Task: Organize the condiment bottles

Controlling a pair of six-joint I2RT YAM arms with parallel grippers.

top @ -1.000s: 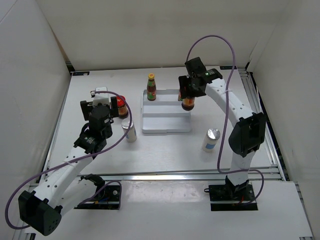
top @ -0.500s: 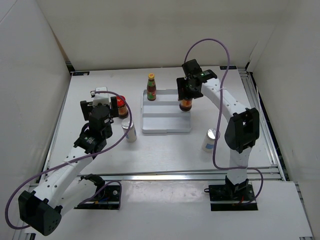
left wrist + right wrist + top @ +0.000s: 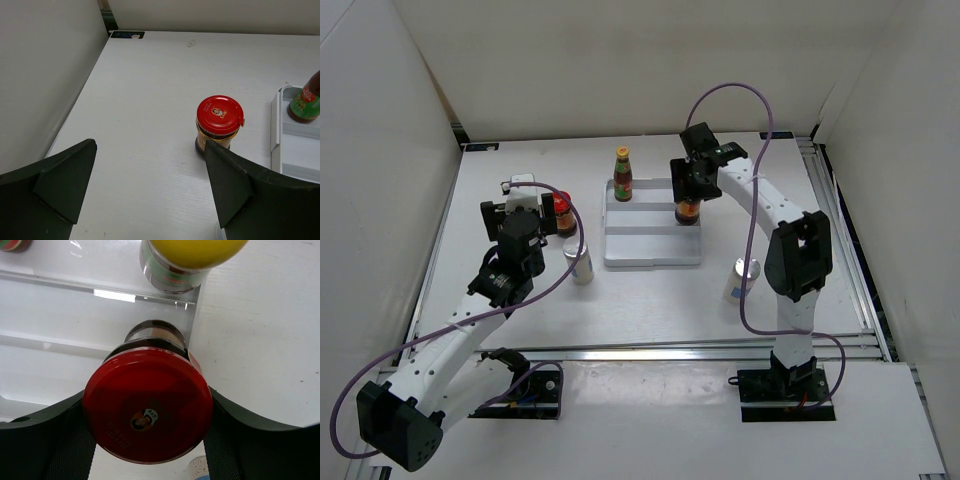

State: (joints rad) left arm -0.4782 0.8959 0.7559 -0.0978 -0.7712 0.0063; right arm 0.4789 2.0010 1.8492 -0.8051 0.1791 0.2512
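My right gripper point(image 3: 689, 192) is shut on a squat red-lidded jar point(image 3: 688, 211) point(image 3: 147, 405) and holds it upright over the right end of the white stepped tray point(image 3: 650, 247). One yellow-capped sauce bottle point(image 3: 622, 174) stands on the tray's back step at the left. The other point(image 3: 185, 257) stands at the back right, just beyond the held jar. My left gripper point(image 3: 520, 212) point(image 3: 150, 145) is open and empty. The second red-lidded jar point(image 3: 564, 215) point(image 3: 219, 122) stands on the table just ahead of its right finger. One silver-topped shaker point(image 3: 581, 262) stands left of the tray. The other point(image 3: 742, 280) stands right of it.
White walls enclose the table on the left, back and right. The tray's front step point(image 3: 45, 375) lies below the held jar. The right arm's forearm reaches over the shaker on the right. The left wall point(image 3: 45, 75) is close beside my left gripper.
My right gripper has carried the red-lidded jar a little left and lower, towards the tray's right end. The left arm has not moved.
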